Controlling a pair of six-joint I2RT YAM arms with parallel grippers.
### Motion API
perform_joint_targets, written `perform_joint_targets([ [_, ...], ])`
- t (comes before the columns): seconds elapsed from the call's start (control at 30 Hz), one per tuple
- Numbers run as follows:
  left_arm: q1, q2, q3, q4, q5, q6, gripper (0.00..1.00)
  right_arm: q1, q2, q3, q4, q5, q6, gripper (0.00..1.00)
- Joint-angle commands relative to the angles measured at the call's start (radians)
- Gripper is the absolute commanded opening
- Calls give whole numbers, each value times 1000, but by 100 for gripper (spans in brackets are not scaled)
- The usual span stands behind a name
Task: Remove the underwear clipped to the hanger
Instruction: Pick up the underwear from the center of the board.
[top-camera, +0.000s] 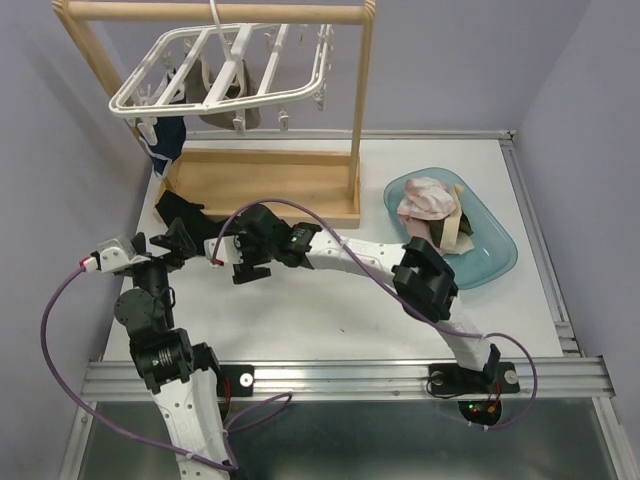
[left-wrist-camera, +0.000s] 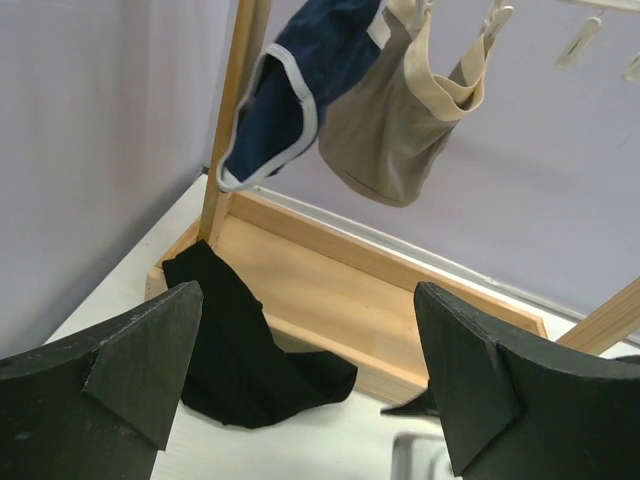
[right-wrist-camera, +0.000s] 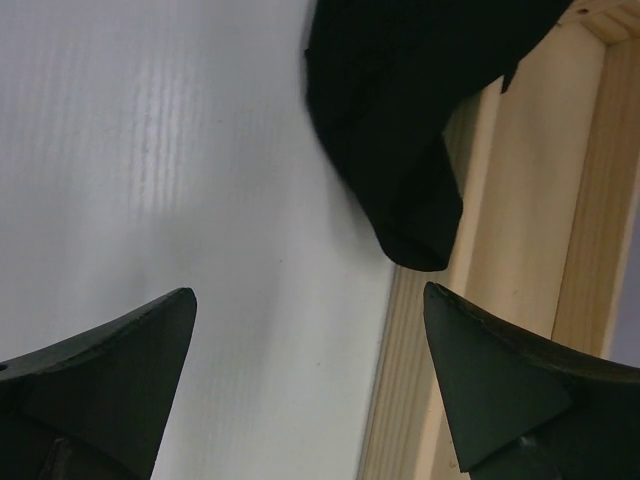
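Left pincer (left-wrist-camera: 308, 295) and right pincer (right-wrist-camera: 308, 295) gape empty by the black cloth underwear (left-wrist-camera: 245, 350) slumped on the white counter (top-camera: 320, 330) against the wooden stand base (left-wrist-camera: 330, 290); closing together, they may collide. Navy white-trimmed underwear (left-wrist-camera: 300, 90) hangs clipped to the white plastic hanger frame (top-camera: 230, 70); a hard tug could tip the stand. Lilac walls (top-camera: 50, 150) crowd close.

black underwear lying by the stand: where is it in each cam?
Top external: the black underwear sits left of centre, at the left end of the wooden base.
Left wrist: lower left of centre, spilling off the base's corner onto the table.
Right wrist: top centre, overlapping the base's edge.
Shared landmark: the wooden base, touching the cloth in all three views.
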Motion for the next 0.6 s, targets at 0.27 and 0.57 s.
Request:
perform_joint_targets([
  [0.27, -37, -38, 30, -31, -108, 21, 99, 2, 193, 163, 325, 132, 76, 100],
  [0.57, -48, -49, 35, -44, -128, 18, 99, -31, 357, 341, 412, 189, 122, 98],
])
